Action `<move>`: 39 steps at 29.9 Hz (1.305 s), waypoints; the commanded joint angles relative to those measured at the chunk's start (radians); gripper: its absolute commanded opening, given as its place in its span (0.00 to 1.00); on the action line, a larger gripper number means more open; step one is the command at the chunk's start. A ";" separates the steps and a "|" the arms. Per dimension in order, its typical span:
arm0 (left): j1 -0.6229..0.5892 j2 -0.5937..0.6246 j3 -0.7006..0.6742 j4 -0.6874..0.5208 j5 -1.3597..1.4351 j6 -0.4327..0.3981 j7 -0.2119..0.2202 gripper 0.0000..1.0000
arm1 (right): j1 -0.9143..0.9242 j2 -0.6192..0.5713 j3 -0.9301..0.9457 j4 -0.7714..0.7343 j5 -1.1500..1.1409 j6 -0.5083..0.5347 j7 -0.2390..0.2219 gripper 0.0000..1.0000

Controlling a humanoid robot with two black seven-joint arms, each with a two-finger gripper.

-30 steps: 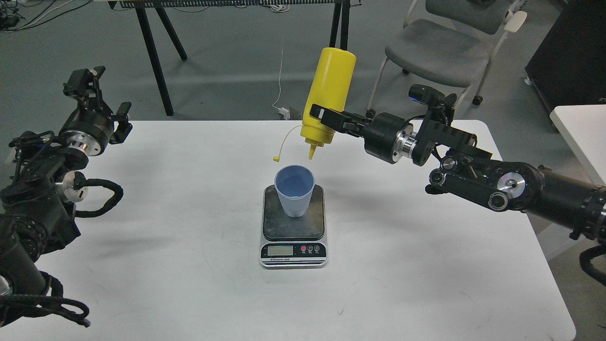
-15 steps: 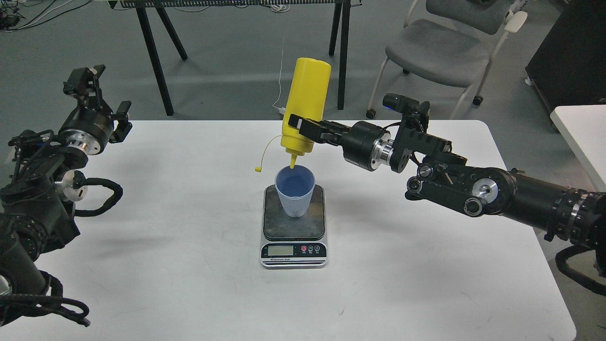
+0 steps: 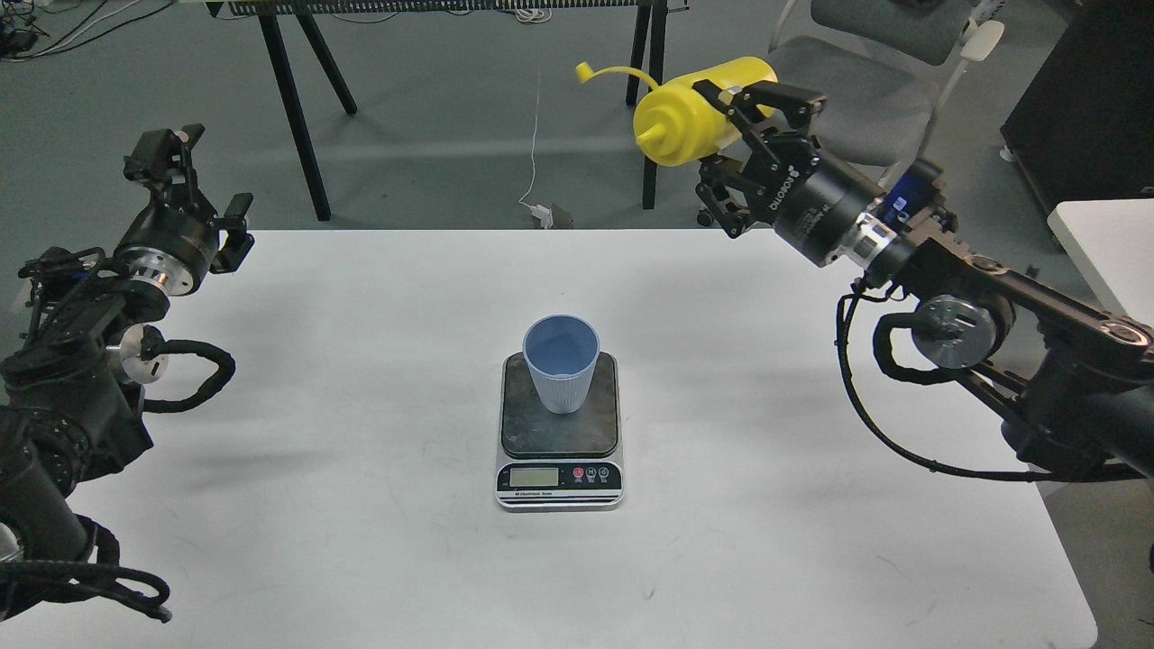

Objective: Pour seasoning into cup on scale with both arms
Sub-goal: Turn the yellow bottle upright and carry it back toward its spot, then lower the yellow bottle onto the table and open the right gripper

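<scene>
The light blue ribbed cup [image 3: 562, 371] stands upright on the dark platform of the scale [image 3: 559, 433], mid-table. My right gripper [image 3: 735, 108] is shut on the yellow seasoning bottle [image 3: 690, 126], held high above the table's far right part. The bottle lies roughly level, nozzle pointing left, tethered cap [image 3: 586, 70] sticking up-left. It is well right of and above the cup. My left gripper [image 3: 180, 162] is at the table's far left edge, fingers spread, holding nothing.
The white table [image 3: 361, 505] carries only the scale and cup. A grey chair [image 3: 847, 81] and black trestle legs [image 3: 293, 108] stand behind the table. A second white table [image 3: 1104, 243] edges in at the right.
My right gripper has lifted the bottle away from the cup, up and to the right, and turned it from nozzle-down to roughly level. The left arm has barely moved.
</scene>
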 commanded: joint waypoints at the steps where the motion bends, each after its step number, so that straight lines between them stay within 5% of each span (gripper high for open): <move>1: 0.001 -0.002 0.000 0.000 0.000 0.000 0.000 0.99 | -0.125 -0.012 0.105 0.005 0.179 0.096 -0.008 0.21; 8: -0.002 -0.008 -0.009 -0.003 0.000 0.000 0.000 0.99 | -0.381 0.012 0.303 0.054 0.305 0.096 0.009 0.22; 17: -0.001 -0.010 0.000 -0.003 0.000 0.000 0.000 0.99 | -0.637 0.196 0.507 0.094 0.354 0.096 0.033 0.23; 28: -0.004 -0.007 0.000 -0.002 0.000 0.000 0.000 0.99 | -0.657 0.382 0.546 -0.031 0.366 0.096 0.042 0.24; 39: -0.004 -0.027 0.001 -0.002 0.001 0.000 0.000 0.99 | -0.636 0.399 0.564 -0.094 0.366 0.096 0.044 0.24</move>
